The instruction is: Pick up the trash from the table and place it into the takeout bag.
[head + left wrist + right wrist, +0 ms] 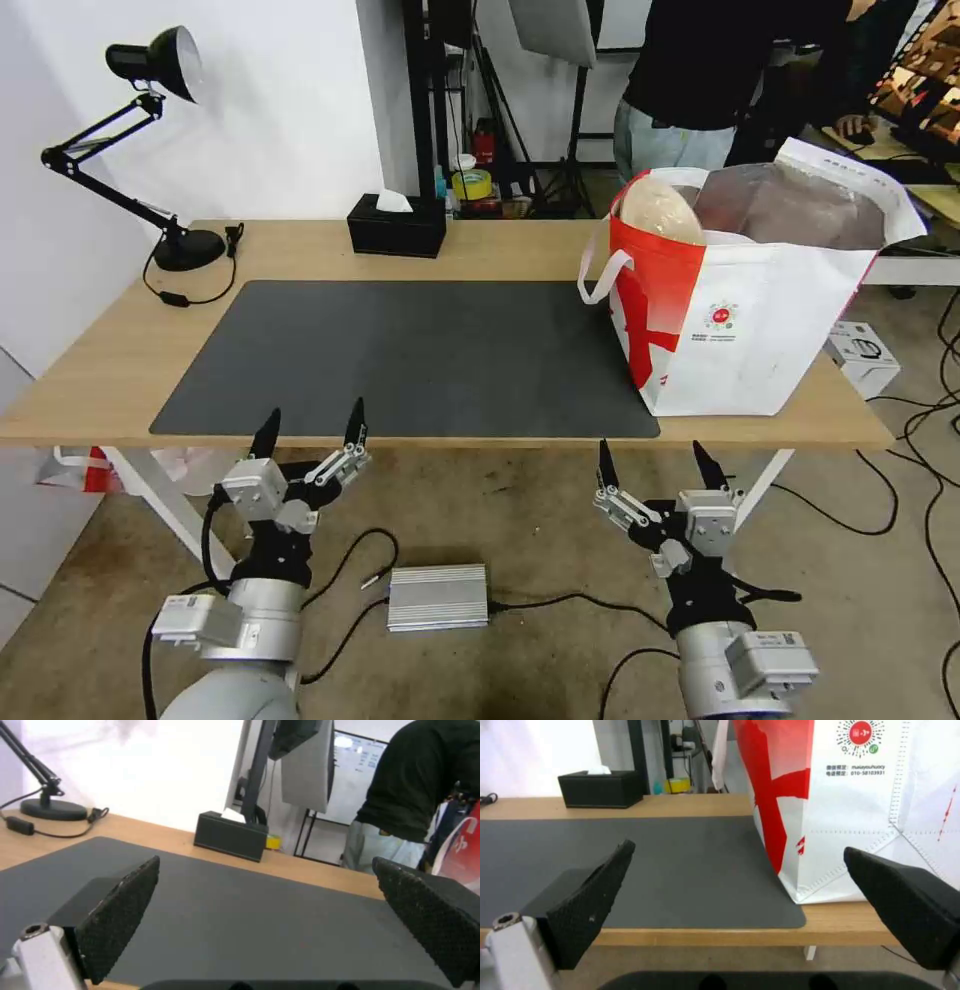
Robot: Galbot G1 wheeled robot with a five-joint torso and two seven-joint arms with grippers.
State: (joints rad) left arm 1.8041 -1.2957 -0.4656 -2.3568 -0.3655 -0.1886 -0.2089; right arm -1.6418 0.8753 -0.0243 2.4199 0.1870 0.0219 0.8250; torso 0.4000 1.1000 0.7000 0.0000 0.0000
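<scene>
While parked below the near edge of the surface (pixel 300 250), left tool (pixel 310 430) and right tool (pixel 650 462) both spread wide, grasping nothing. Dark mat (pixel 400 360) bare of trash. Takeout bag (pixel 745 330) upright at the right end of the surface, partly on the mat, mouth open; beige pulp bowl (pixel 655 210) lodged high against the red side wall, tilted. Judged risks: bowl slipping out if the bag gets nudged; bag toppling off the near edge; handle strap (pixel 600 275) snagging a rising right tool. Black tissue box (pixel 395 228) at the far edge, not trash.
</scene>
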